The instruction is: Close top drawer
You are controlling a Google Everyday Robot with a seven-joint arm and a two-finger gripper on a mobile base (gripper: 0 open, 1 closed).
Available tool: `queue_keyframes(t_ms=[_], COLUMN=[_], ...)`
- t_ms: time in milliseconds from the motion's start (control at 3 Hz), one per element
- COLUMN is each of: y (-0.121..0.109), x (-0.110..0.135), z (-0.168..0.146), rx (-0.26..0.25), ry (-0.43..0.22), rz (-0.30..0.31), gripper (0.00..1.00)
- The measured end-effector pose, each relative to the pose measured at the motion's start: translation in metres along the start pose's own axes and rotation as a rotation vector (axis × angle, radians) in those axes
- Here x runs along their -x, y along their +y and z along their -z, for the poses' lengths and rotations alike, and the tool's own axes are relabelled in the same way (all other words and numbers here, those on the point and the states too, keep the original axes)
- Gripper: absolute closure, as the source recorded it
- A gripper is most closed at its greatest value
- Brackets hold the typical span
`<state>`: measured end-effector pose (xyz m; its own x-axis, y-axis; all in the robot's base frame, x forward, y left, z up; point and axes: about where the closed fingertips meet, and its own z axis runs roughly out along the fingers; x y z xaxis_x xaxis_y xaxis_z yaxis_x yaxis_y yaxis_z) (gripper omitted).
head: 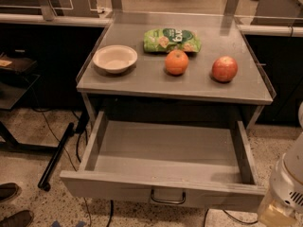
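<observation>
The top drawer (165, 157) looks like matt grey painted wood, and its loop handle (168, 198) is darker, faintly shiny metal. Above the drawer, the tabletop (142, 82) has the same dull grey finish. On it are a smooth bowl (115, 58) and a glossy plastic snack bag (172, 39). The gripper (274, 212), at the drawer's right front corner, looks like smooth white plastic.

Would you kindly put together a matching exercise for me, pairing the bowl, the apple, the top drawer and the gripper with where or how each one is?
1. bowl
2. apple
3. top drawer
4. gripper

A. pulled out
B. right part of the tabletop
C. bottom right of the view, by the drawer's front corner
D. left part of the tabletop

Pairs: 1-D, 2-B, 3-A, 4-C.
</observation>
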<state>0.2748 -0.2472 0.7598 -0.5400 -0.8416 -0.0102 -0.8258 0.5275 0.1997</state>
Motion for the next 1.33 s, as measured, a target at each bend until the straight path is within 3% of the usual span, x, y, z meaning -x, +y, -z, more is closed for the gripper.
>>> queue_keyframes(t_ms=[667,1333], y=[-0.004,-0.039], x=[-0.005,0.01], z=[-0.057,-0.078], rx=[0.058,-0.011], ry=[-0.024,-0.03], rz=[-0.054,-0.057], gripper=[1.0,1.0])
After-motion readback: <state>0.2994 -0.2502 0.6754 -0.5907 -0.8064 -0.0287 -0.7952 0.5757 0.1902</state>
